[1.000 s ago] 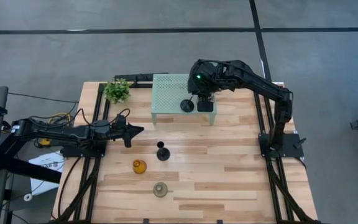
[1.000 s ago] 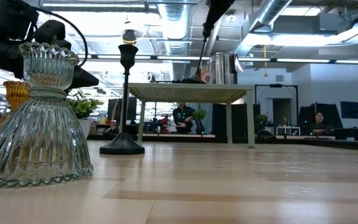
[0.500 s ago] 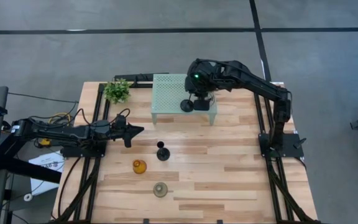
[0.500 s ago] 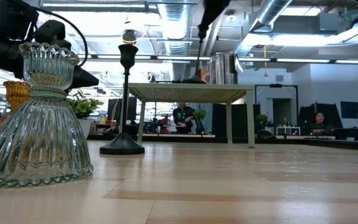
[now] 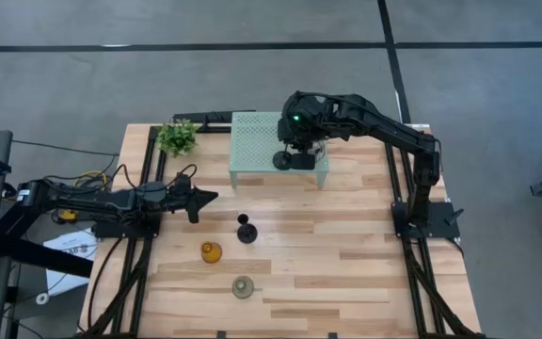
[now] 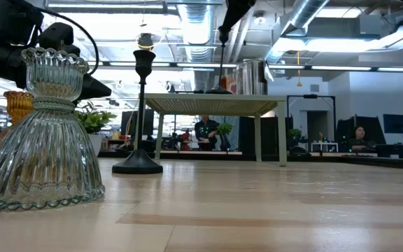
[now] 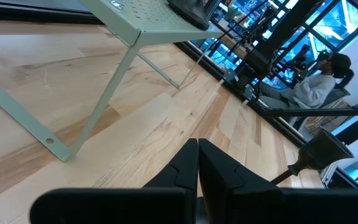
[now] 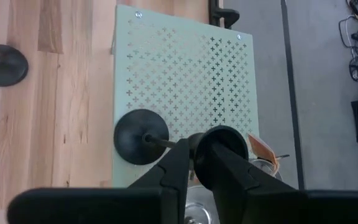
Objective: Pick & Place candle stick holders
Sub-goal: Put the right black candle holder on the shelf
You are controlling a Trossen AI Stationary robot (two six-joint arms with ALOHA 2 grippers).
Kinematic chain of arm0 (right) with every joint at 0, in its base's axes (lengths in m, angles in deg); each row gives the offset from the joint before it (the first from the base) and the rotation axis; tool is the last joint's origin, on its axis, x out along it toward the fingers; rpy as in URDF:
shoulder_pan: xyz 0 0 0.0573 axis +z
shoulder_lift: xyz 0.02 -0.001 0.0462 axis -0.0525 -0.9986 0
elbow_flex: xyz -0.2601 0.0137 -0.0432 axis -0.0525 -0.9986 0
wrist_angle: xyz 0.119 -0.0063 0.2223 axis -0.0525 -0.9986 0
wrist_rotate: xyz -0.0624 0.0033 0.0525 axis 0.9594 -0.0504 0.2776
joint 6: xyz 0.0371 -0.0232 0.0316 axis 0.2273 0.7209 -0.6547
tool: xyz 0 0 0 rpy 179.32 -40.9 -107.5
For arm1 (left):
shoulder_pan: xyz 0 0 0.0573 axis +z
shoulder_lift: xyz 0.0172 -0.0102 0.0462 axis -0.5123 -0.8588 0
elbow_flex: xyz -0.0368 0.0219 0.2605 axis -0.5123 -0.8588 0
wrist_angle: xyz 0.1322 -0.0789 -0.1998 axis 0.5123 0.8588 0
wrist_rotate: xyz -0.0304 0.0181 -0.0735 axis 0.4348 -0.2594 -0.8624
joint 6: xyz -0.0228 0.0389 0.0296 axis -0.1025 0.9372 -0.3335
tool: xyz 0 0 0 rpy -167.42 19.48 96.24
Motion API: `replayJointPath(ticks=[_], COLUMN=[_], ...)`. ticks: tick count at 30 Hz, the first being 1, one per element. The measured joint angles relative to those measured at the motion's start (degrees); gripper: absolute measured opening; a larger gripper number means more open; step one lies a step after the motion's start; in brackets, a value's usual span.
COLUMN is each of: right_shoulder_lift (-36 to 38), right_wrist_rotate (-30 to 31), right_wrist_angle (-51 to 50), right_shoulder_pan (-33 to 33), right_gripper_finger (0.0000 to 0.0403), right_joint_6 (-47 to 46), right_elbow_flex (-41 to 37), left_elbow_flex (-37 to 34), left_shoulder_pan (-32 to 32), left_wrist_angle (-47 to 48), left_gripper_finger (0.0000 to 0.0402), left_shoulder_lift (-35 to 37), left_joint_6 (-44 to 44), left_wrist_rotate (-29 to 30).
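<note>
Nearest the low camera, a clear ribbed glass holder (image 6: 39, 133) stands on the wooden table (image 5: 346, 254), with an amber glass holder (image 6: 18, 105) just behind it. In the high view these are the pale glass one (image 5: 243, 286) near the front edge and the amber one (image 5: 212, 251) beyond it. Farther in, a slim black stemmed holder (image 5: 246, 229) stands alone, upright on its round base. None of these three looks to have been moved to the stand yet.

The left pincer (image 5: 205, 198) waits low over the table's left side, fingers pressed together and holding nothing.

Farthest back sits a pale green perforated stand (image 5: 257, 141), with a small potted plant (image 5: 178, 137) beside it. The right pincer (image 8: 194, 158) is slightly open around the stem of a second black holder (image 8: 141, 137), whose base rests on the stand's top. A silvery jar-like holder (image 6: 251, 77) also stands up there.

So, by my judgement, roughly half remains.
</note>
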Motion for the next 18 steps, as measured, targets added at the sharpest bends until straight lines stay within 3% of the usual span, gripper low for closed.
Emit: replayJointPath(ticks=[9, 18], right_shoulder_lift=[0.02, 0.11], right_wrist_rotate=[0.02, 1.89], right_wrist_angle=[0.02, 0.02], right_shoulder_pan=[0.31, 0.31], right_gripper_finger=[0.0055, 0.0103], right_joint_6=[0.15, 0.21], right_elbow_flex=[0.00, 0.02], left_elbow_flex=[0.01, 0.00], left_shoulder_pan=[0.00, 0.00], left_wrist_angle=[0.00, 0.00], left_gripper_finger=[0.0011, 0.0011], left_shoulder_lift=[0.01, 0.01], left_joint_6=[0.00, 0.00], left_wrist_rotate=[-0.02, -0.02])
